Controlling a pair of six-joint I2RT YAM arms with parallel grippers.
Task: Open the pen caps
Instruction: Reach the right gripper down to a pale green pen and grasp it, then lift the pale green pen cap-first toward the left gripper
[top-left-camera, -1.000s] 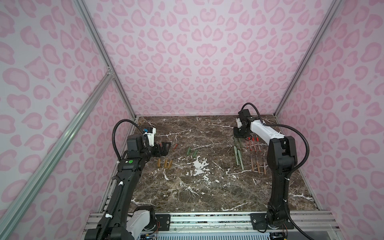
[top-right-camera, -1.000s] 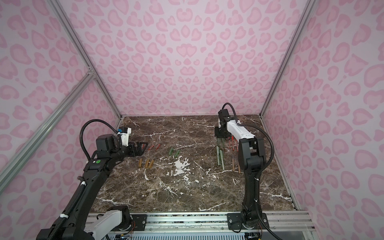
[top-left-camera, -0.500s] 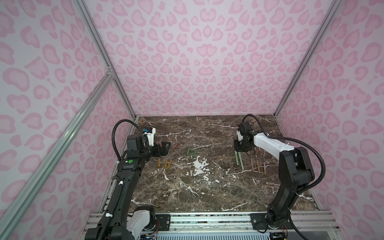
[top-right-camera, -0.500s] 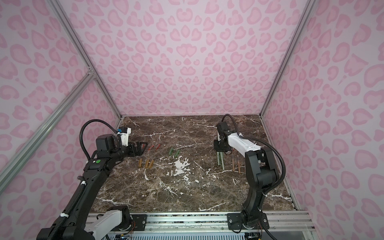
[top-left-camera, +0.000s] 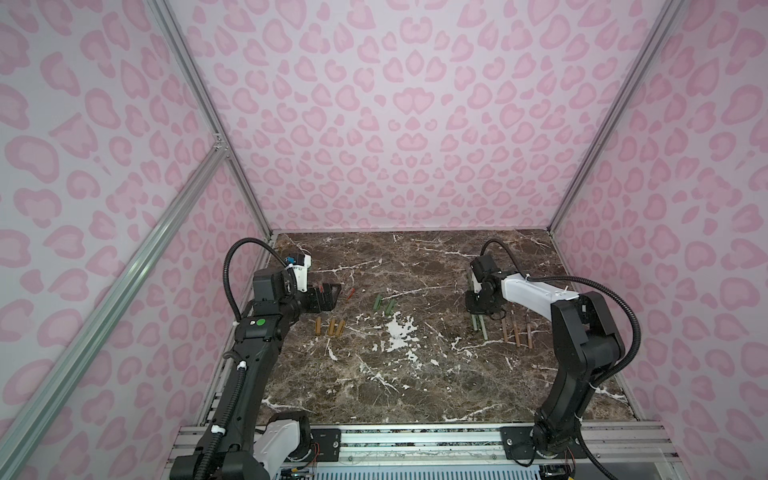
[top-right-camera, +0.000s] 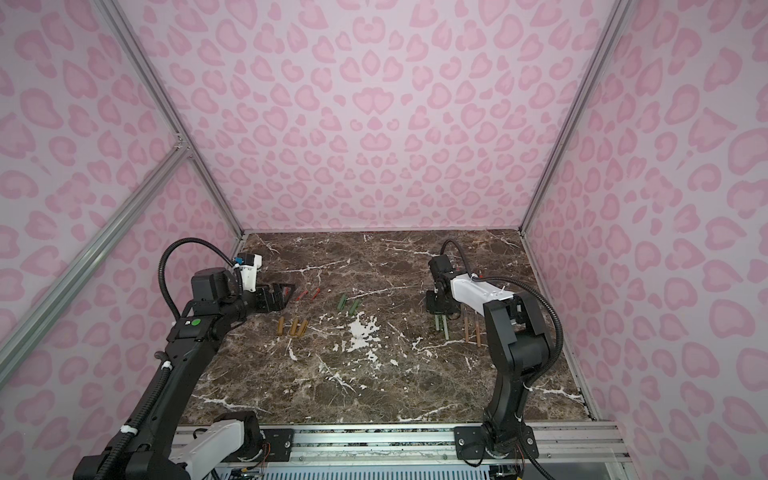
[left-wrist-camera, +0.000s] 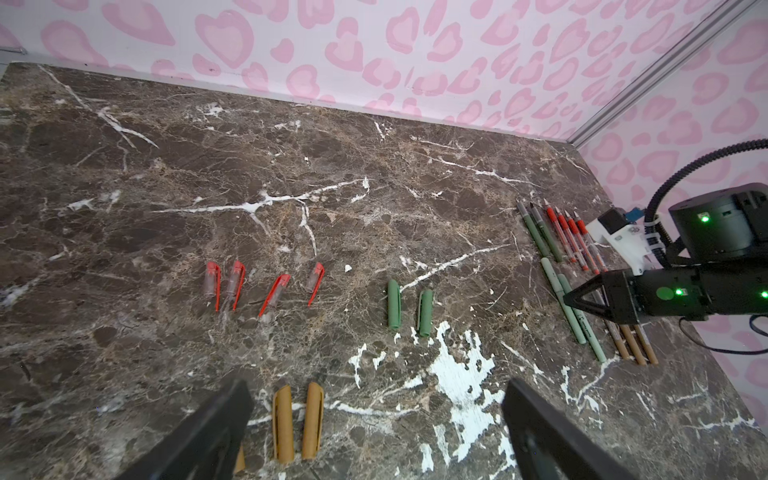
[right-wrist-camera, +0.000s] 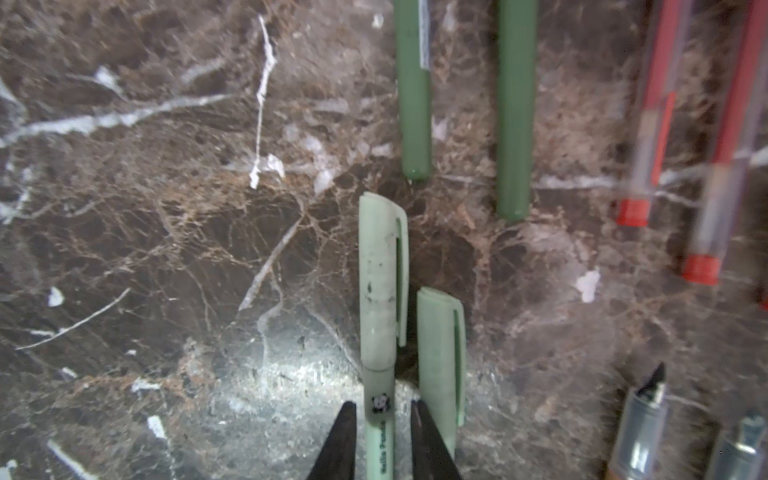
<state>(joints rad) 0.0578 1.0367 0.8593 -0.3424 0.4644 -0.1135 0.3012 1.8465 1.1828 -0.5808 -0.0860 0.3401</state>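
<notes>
Right wrist alone: right gripper loosely straddles capped pen; left gripper jaws spread.

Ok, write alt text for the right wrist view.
The right claw straddles a pale green pen on the barrel next to its cap, with slim gaps either side, on a brown marble table. A second pale green cap lies alongside; two dark green pens and blurred red pens lie beyond.
</notes>
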